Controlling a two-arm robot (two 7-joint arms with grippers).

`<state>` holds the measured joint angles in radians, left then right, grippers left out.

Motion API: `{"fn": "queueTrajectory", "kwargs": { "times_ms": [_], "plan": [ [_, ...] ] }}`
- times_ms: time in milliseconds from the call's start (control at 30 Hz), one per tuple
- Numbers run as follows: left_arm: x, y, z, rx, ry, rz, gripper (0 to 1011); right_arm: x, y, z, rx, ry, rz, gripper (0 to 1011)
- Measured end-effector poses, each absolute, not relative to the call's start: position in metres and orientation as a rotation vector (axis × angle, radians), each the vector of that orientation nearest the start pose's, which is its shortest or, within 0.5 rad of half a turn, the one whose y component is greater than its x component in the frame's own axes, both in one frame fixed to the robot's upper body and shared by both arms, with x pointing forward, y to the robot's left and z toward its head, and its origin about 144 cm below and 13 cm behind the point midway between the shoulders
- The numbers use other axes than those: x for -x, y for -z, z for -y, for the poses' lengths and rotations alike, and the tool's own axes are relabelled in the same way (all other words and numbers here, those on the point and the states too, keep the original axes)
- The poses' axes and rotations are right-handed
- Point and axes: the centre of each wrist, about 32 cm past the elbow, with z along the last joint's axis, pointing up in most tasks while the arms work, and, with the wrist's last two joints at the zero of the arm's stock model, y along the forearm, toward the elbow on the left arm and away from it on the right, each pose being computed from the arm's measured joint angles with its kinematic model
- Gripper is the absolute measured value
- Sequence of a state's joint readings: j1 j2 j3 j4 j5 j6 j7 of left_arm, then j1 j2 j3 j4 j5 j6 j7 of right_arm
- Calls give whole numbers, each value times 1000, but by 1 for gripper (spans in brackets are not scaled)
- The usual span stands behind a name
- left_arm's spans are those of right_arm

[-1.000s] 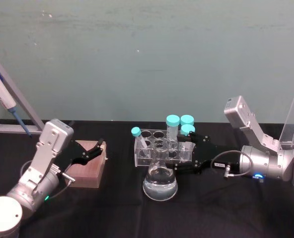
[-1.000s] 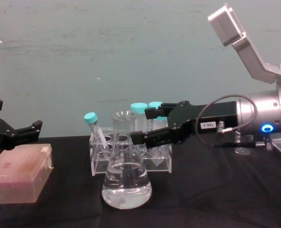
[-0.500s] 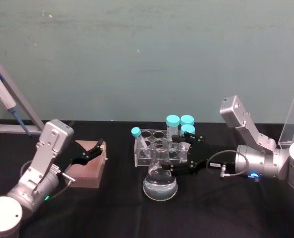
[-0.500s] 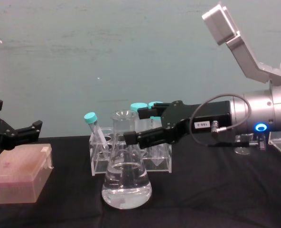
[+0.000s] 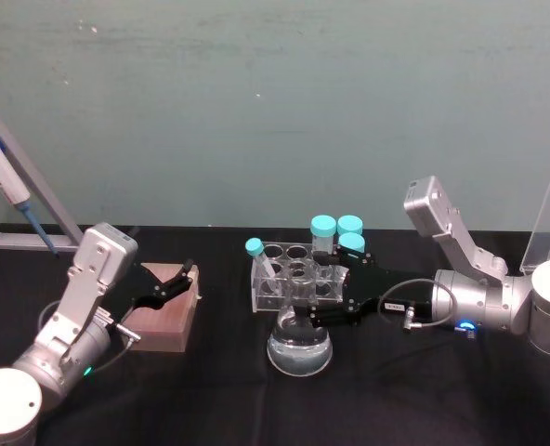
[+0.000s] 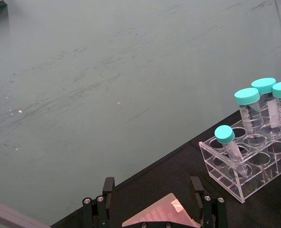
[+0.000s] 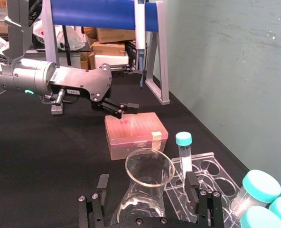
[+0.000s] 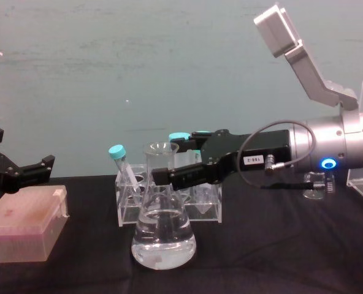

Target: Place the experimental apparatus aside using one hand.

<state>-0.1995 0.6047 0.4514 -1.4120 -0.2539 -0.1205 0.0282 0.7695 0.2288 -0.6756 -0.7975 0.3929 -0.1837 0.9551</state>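
conical flask (image 8: pixel 163 236); neck part-hidden inside wide-spread right gripper (image 7: pixel 147 184), ungripped; left gripper (image 6: pixel 152 186) splayed, idle

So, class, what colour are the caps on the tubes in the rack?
Turquoise caps, clearest in the left wrist view.

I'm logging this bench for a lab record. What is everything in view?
flask: 1, clear with clear liquid, table centre front
rack: 1, clear, behind flask
tubes: 4, teal caps, in rack
box: 1, pink, table left
pipette: 1, blue-white, on grey stand far left
bin: 1, clear, far right
beaker: 1, clear, beside bin
left end effector: 1, black, open over box
right end effector: 1, black, open astride flask neck
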Motion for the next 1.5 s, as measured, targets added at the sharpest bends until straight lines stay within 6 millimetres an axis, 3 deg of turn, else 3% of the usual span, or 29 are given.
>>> {"fn": "queueTrajectory", "kwargs": {
  "times_ms": [1500],
  "plan": [
    [-489,-1140,-310,-304,-1248,285,1000,-644,-1170,190,183,279,34,1004]
  ]
}}
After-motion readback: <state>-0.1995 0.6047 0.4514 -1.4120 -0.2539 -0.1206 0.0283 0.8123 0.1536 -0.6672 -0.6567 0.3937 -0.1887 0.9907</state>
